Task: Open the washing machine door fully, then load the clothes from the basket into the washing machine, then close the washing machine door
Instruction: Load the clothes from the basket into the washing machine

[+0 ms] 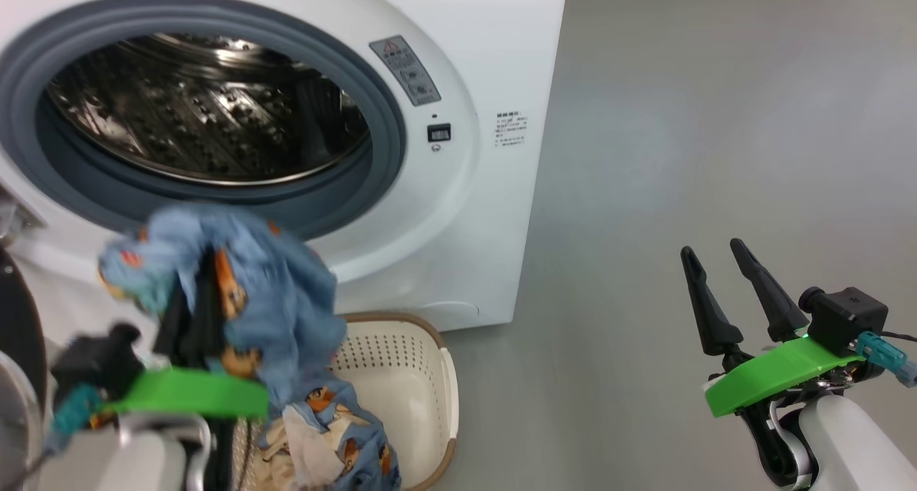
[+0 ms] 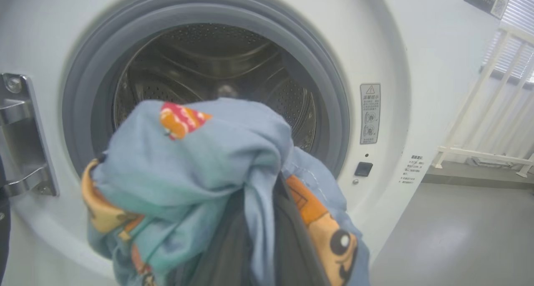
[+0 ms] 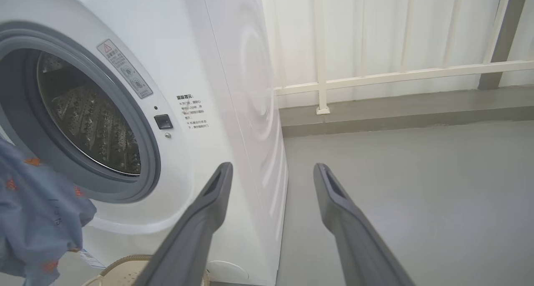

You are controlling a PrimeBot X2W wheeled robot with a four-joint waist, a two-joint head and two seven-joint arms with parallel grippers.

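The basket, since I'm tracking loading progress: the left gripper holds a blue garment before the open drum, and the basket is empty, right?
Not empty: the head view shows bear-print clothes lying in the basket. The left gripper does hold a blue garment before the open drum.

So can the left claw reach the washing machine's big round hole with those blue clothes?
Probably yes. The left claw, shut on the clothes, is right before the open drum, and nothing stands between them.
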